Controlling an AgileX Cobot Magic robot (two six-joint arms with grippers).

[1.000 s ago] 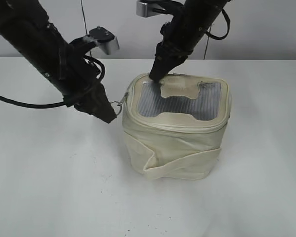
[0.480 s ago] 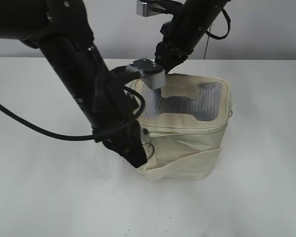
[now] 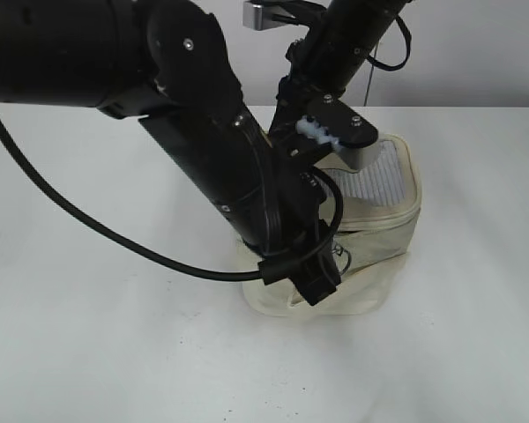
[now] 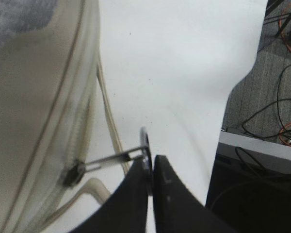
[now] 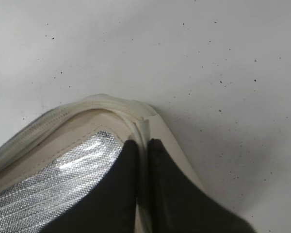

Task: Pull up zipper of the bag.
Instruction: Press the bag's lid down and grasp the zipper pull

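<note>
On the white table [image 3: 88, 352], the left arm's black gripper [image 4: 151, 180] reaches low across the front of the small boxy cream-white leatherette bag [image 3: 383, 233], its two fingers pressed together on the round silver metal ring pull [image 4: 145, 154] of the thin cream zipper [image 4: 58, 121], whose slider sits on the bag's front side below the lid rim. Farther left and behind, the right arm's black gripper [image 5: 142, 151] rests on the bag's rear lid corner beside the grey ribbed window [image 5: 53, 182], fingers nearly closed, pinching the cream rim between them.
</note>
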